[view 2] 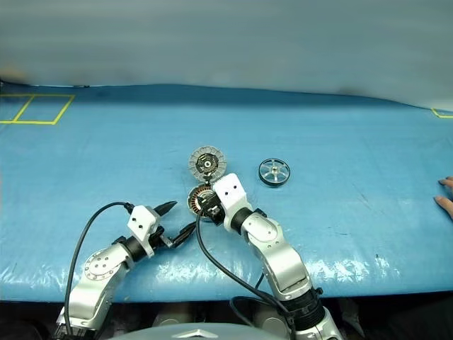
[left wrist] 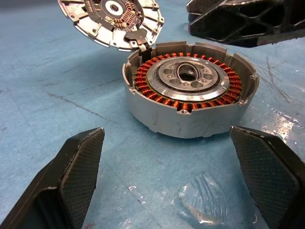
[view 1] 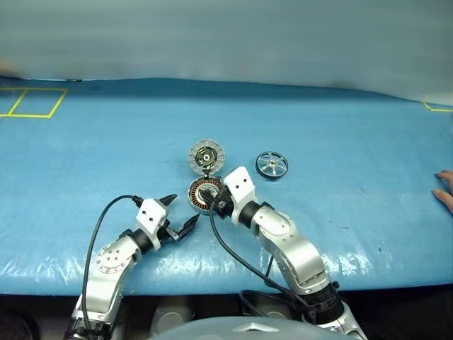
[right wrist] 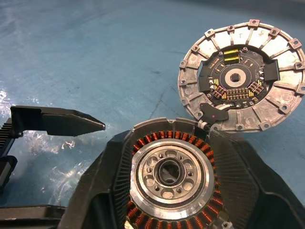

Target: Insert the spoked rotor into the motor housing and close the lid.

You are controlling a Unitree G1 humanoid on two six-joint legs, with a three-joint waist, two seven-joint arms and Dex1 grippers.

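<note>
On the blue mat, mid-table: round grey metal motor housing (left wrist: 190, 93) with its ring of copper windings and silver centre, cavity empty.
Lid: round grey ribbed disc with dark circuit centre (right wrist: 243, 76), swung fully back on its hinge, lying just past the housing on the side away from both grippers.
Right gripper (right wrist: 169, 183): black fingers straddle the housing, one each side, jaws partly apart; whether the pads press the wall I cannot tell. Nothing lifted.
Left gripper (left wrist: 176, 179): jaws spread wide, holding nothing, pointed at the housing from close by, not touching it.
Spoked rotor: small wheel, black rim, silver spokes and hub (view 1: 272, 165), flat on the mat, beyond the right gripper and off to its right, clear of housing and lid.
Person's hand (view 1: 444, 190): resting at the table's far right edge.
Step in hand (judgement): housing opened, rotor not yet fetched.
Next move (judgement): right gripper must come off the housing, reach to the rotor, take it by the rim, and lower it level over the silver centre.
</note>
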